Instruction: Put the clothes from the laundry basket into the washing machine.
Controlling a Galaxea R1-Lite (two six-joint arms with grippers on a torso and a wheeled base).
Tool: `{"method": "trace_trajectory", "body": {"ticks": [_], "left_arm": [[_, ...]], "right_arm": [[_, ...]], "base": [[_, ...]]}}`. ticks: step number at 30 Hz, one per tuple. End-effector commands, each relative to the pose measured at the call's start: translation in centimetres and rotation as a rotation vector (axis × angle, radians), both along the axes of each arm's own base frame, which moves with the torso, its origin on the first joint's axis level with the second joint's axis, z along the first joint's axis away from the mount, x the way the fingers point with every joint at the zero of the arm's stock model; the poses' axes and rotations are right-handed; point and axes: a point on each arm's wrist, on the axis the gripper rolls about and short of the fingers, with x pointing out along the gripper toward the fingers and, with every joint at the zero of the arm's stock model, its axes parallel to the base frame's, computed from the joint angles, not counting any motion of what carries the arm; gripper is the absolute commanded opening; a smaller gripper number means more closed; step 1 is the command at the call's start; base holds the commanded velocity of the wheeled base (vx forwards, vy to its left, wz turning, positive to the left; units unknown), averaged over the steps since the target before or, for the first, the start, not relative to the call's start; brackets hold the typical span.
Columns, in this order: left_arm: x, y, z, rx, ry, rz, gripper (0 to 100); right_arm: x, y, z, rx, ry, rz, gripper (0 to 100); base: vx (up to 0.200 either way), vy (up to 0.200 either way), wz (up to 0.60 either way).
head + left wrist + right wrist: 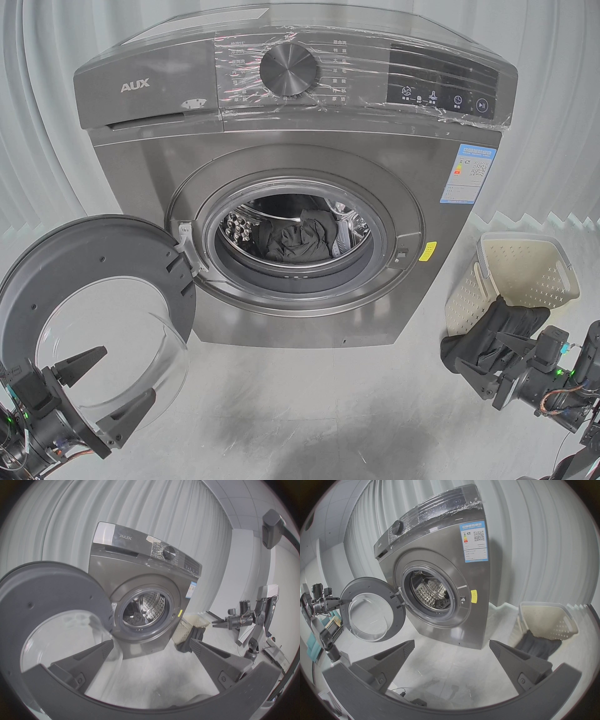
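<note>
Down at the left, the left gripper [105, 390] hangs with its two dark fingers spread wide and nothing between them. It sits just in front of the glass bowl of the open door [94, 250]. That door is swung fully out to the left on its hinge, and its round grey rim takes up the room on that side.

On the right, the right gripper [490, 361] is likewise spread apart and empty. In the head view its fingertips overlap a black garment [500, 322], though the wrist views show it short of the cloth. The garment spills over the near rim of the cream laundry basket [562, 256] and down to the floor [300, 400]. The basket stands on the floor just beside the right front corner of the grey washing machine [281, 144].

Between the two grippers lies an open stretch of pale floor leading up to the machine's front. The round porthole stands open, its metal lip unobstructed, and dark clothes [300, 237] lie inside the drum.
</note>
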Motion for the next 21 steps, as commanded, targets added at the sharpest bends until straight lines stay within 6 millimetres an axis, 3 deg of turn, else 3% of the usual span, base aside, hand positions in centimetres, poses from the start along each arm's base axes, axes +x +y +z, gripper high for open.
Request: {"method": "trace_trajectory", "body": {"ticks": [1, 8, 21], "left_arm": [[-2.9, 2.2, 0.2, -0.027, -0.076, 0.03, 100], [-4.6, 3.4, -0.7, -0.024, -0.075, 0.076, 100], [-7.8, 5.2, -3.9, -0.032, -0.116, 0.317, 100]], "right_arm": [[-3.3, -2.5, 1.6, 0.036, -0.087, -0.076, 100], [-4.8, -4.5, 2.0, 0.05, -0.131, -0.211, 100], [-9.3, -7.1, 1.5, 0.005, -0.234, -0.357, 100]], "base": [[-0.2, 0.0, 0.0], [-0.2, 0.0, 0.0], [0.0, 0.0, 0.0]]}}
